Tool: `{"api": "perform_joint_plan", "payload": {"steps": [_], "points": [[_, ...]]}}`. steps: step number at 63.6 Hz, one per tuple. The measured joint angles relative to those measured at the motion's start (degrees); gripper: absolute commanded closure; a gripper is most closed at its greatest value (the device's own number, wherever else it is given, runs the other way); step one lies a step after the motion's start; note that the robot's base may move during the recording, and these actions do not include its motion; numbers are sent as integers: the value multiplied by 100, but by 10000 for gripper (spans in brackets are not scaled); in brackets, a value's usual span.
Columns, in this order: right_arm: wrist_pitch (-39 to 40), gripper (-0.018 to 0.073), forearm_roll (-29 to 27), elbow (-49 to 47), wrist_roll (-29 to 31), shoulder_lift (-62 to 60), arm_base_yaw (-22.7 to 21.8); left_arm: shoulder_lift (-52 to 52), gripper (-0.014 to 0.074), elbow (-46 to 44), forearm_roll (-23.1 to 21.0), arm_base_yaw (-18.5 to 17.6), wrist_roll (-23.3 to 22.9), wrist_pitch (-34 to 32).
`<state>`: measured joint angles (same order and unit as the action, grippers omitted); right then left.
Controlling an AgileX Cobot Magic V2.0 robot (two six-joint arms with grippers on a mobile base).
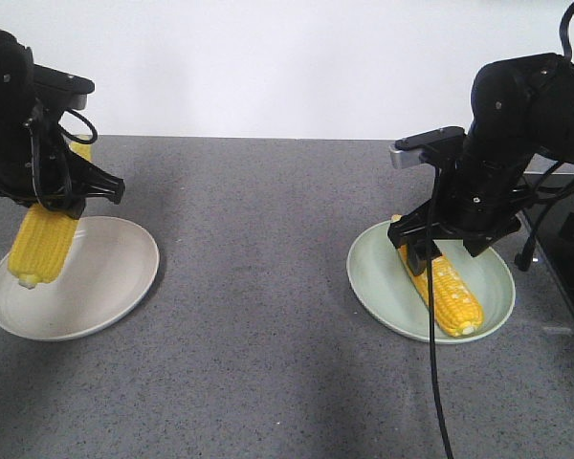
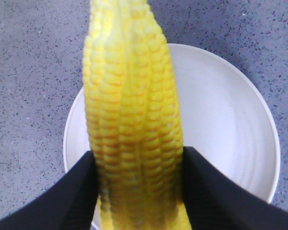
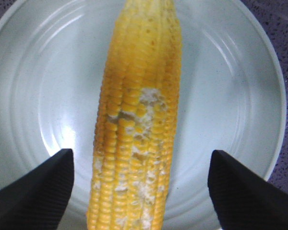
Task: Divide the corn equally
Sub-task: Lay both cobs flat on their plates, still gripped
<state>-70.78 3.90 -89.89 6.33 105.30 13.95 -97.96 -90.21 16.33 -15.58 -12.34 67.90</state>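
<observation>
grey speckled counter (image 1: 268, 316) | white plate (image 1: 115, 287) (left) — green plate (image 1: 378, 287) (right)

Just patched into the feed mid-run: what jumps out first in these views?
The two bright yellow cobs stand out. The left gripper is clamped on one corn cob, holding it tilted over the white plate at the table's left. At the right, the other cob lies in the pale green plate, with a patch of damaged, whitish kernels, and the right gripper hangs open just above it, fingers clear on both sides.
</observation>
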Motion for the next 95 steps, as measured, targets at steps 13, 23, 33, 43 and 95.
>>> {"api": "perform_joint_plan", "payload": {"steps": [13,23,33,43,95], "points": [[0,-3,62,0,-1,-179,0,-274,592,0,-41,0,-5,-68],[0,-3,174,0,-6,-364,0,-539,582,0,-66,0,-5,-31],[-5,-3,245,0,-6,-486,0,-632,537,6,-68,0,-5,-5],[-5,-3,266,0,-6,-497,0,-644,461,6,-68,0,-5,0],[-16,-3,266,0,-6,-497,0,-644,301,6,-68,0,-50,99]]}}
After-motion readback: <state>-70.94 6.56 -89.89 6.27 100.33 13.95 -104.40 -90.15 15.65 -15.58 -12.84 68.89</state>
